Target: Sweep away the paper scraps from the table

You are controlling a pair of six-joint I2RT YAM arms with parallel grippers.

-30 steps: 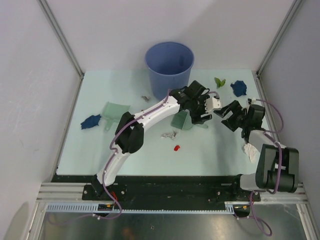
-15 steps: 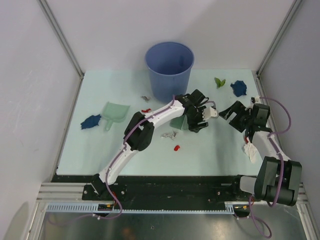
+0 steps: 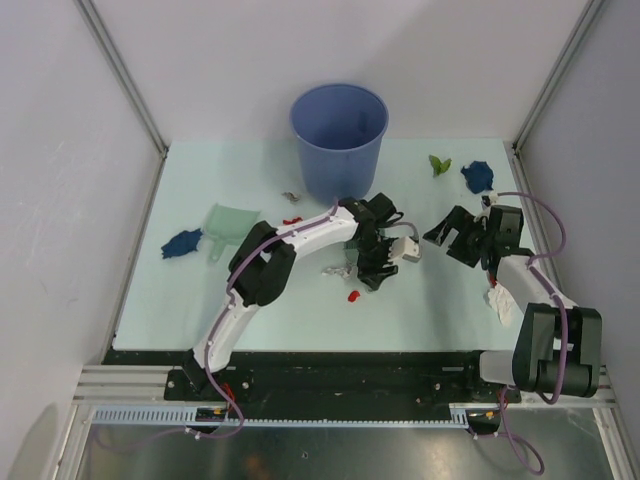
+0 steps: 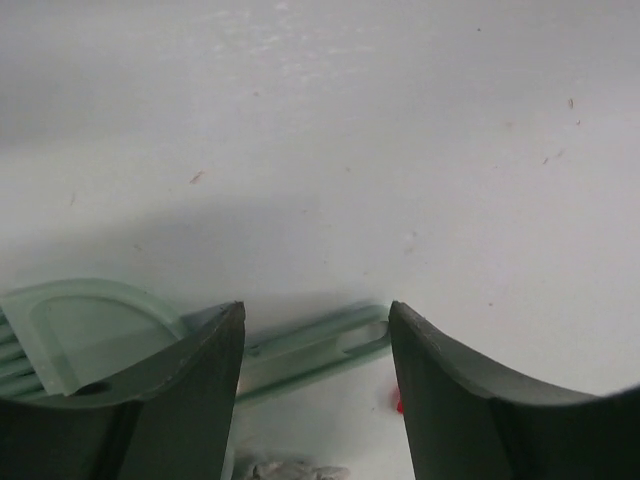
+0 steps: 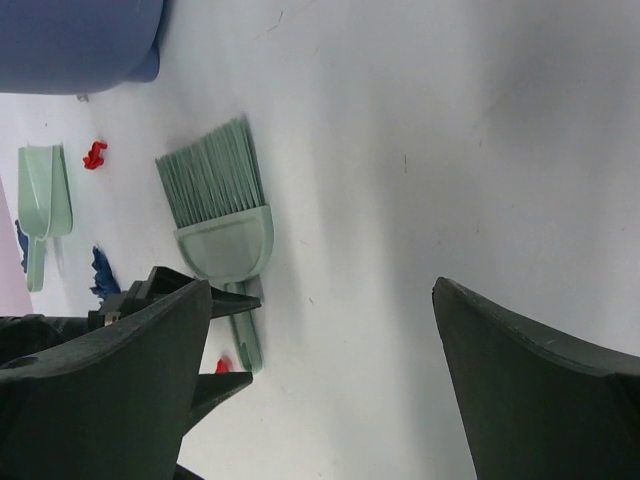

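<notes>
Left gripper (image 4: 315, 320) hangs over the brush (image 5: 222, 215) handle, jaws apart, gripping nothing. Right gripper (image 3: 452, 238) gapes wide, empty. Paper scraps (image 3: 353, 295), 3 red among them, lie on the table (image 3: 440, 300) outside bucket (image 3: 338, 140) and dustpan (image 3: 228, 222); the bucket's contents are unclear.

I have the bucket (image 3: 338, 135) at the middle of the table's (image 3: 170, 300) far edge. The dustpan (image 3: 230, 222) lies left of it, toward the left edge. The brush (image 5: 225, 225) lies mid-table in front of the bucket, beneath my left claw (image 3: 375, 262), and my right claw (image 3: 455, 232) hangs to its right. Of the paper scraps (image 3: 477, 176), two sit near the far right corner, one by the right edge, and one just left of the dustpan.
</notes>
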